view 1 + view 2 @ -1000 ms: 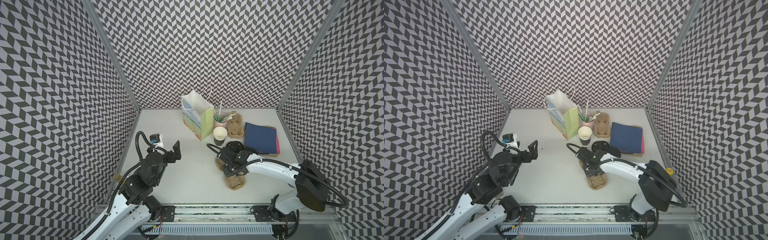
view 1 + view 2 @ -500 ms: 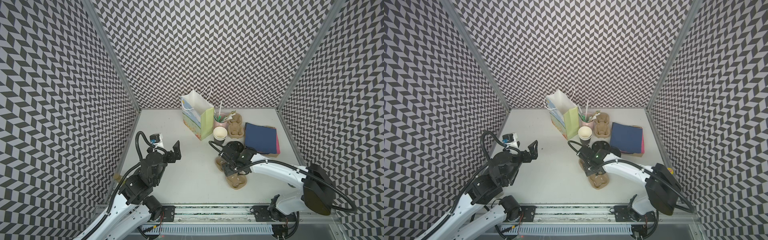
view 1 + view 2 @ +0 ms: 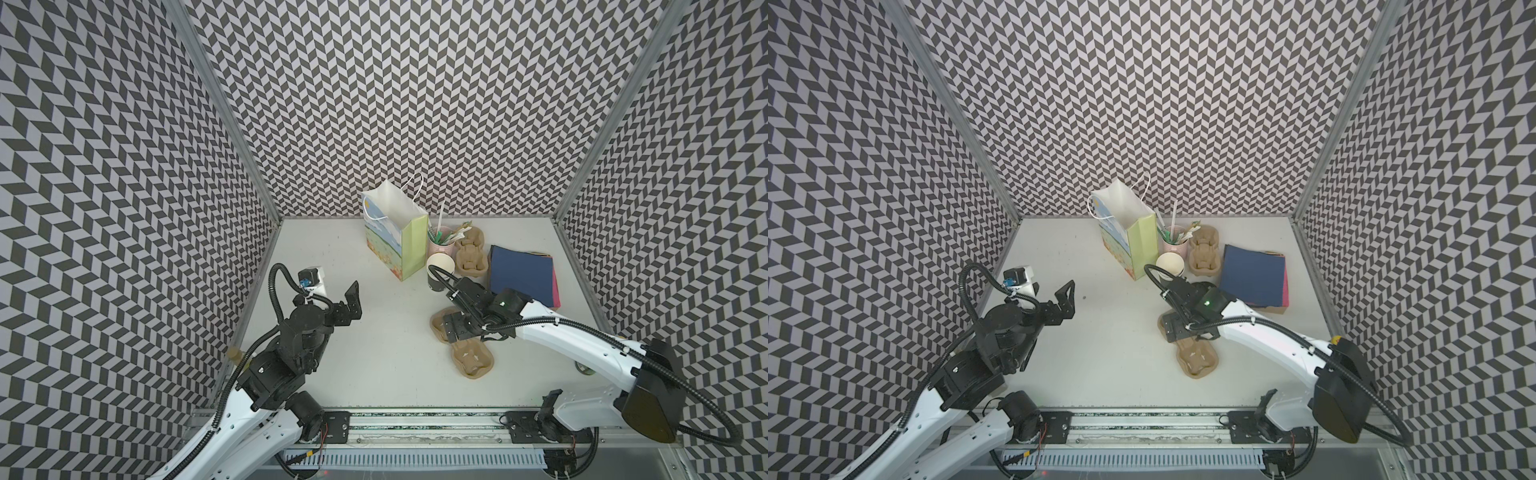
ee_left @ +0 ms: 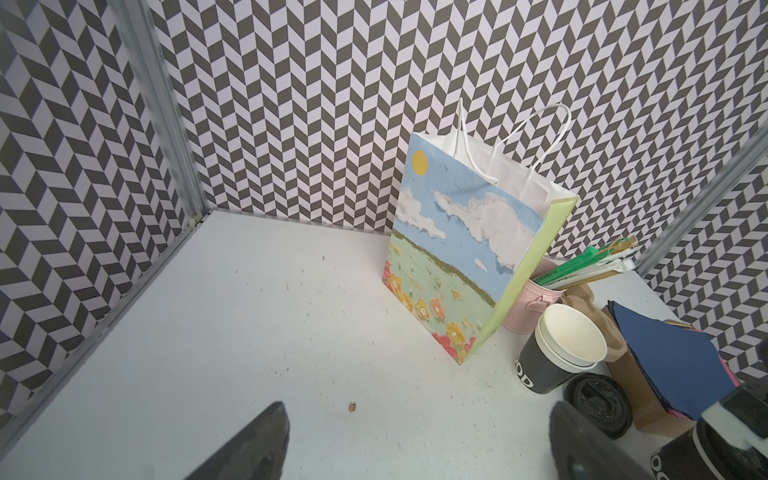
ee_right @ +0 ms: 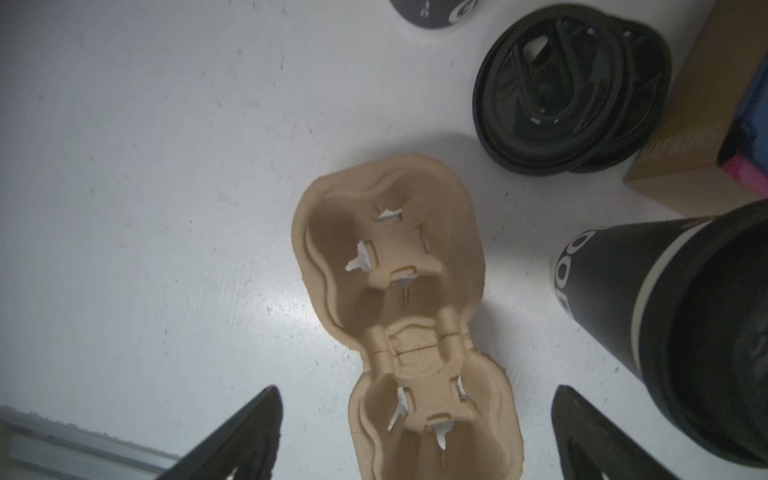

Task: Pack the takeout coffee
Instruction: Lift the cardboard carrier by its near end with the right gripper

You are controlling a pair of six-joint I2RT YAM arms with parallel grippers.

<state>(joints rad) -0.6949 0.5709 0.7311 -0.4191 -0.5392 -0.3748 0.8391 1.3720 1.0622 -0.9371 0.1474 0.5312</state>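
Note:
The takeout coffee [image 5: 665, 316] is a black paper cup with a black lid. It stands just outside one finger of my right gripper [image 5: 415, 436] and also shows in the left wrist view as the lidded cup [image 4: 681, 453]. My right arm hides it in both top views. The right gripper [image 3: 455, 330] is open, low over a tan pulp carrier [image 5: 390, 291], with one carrier cell between its fingers. My left gripper [image 3: 332, 291] is open and holds nothing, off to the left, facing the gift bag [image 4: 465, 257].
The gift bag [image 3: 395, 232] stands open at the back. Beside it are a pink cup of straws [image 3: 440, 245], stacked open black cups [image 3: 438, 270], more carriers [image 3: 469, 253] and navy napkins on a box [image 3: 521, 276]. Loose black lids [image 5: 569, 91] lie near the carrier [image 3: 471, 359].
My right gripper has opened wide and shifted slightly toward the back over the carrier. The left arm has not moved.

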